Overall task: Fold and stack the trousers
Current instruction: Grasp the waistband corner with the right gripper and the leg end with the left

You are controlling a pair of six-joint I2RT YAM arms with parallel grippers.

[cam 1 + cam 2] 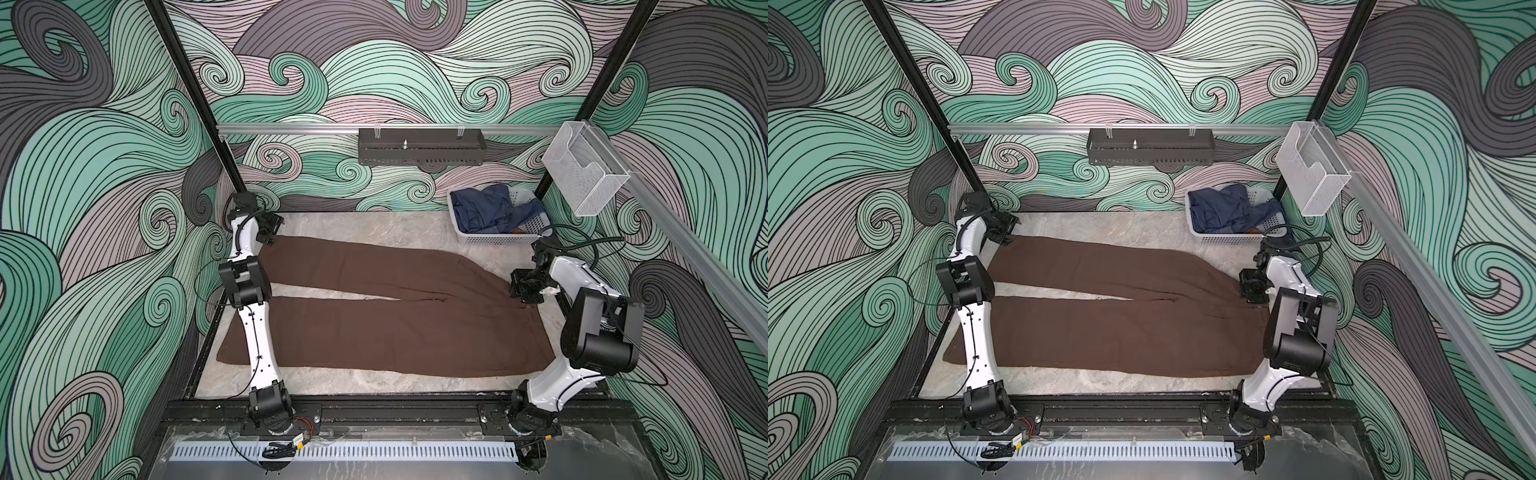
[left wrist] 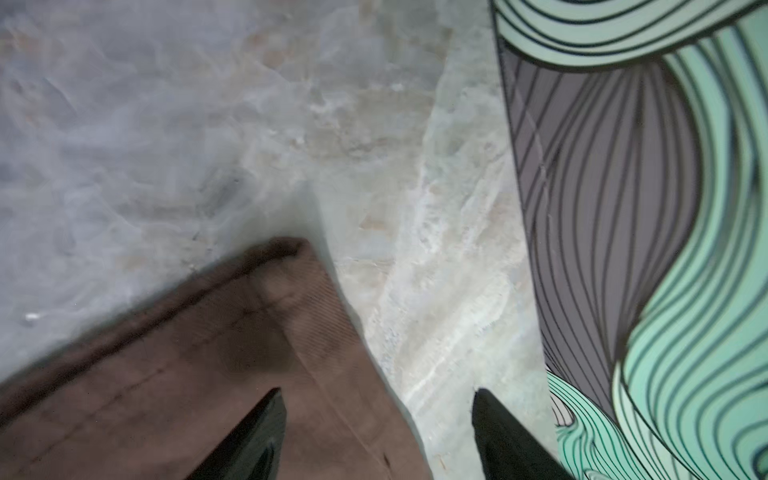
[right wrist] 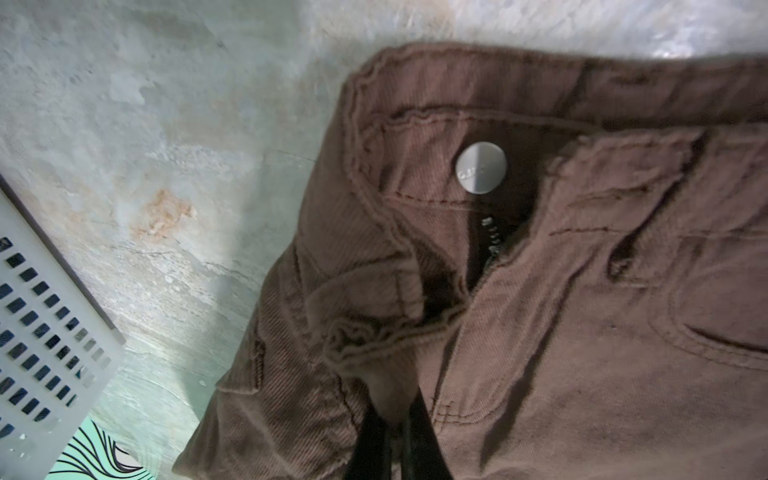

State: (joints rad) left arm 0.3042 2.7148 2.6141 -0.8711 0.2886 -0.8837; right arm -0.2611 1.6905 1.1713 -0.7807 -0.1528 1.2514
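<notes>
No fold is made yet: the trousers [image 1: 395,328] lie spread flat across the bench [image 1: 357,226], waist at 3 o'clock, where the right end effector [image 3: 397,419] is clamped on the waistband, while the left end effector [image 2: 377,395] gapes empty over the 10 o'clock hem corner.

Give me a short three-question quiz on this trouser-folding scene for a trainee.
1. True or false: the trousers are already folded in half.
2. Where do the blue garments lie? A: in the white basket. B: on the floor. C: under the trousers.
3. Which hand stands open at a leg's hem corner?
Key: 1 false, they lie spread flat; 2 A; 3 the left hand.
</notes>
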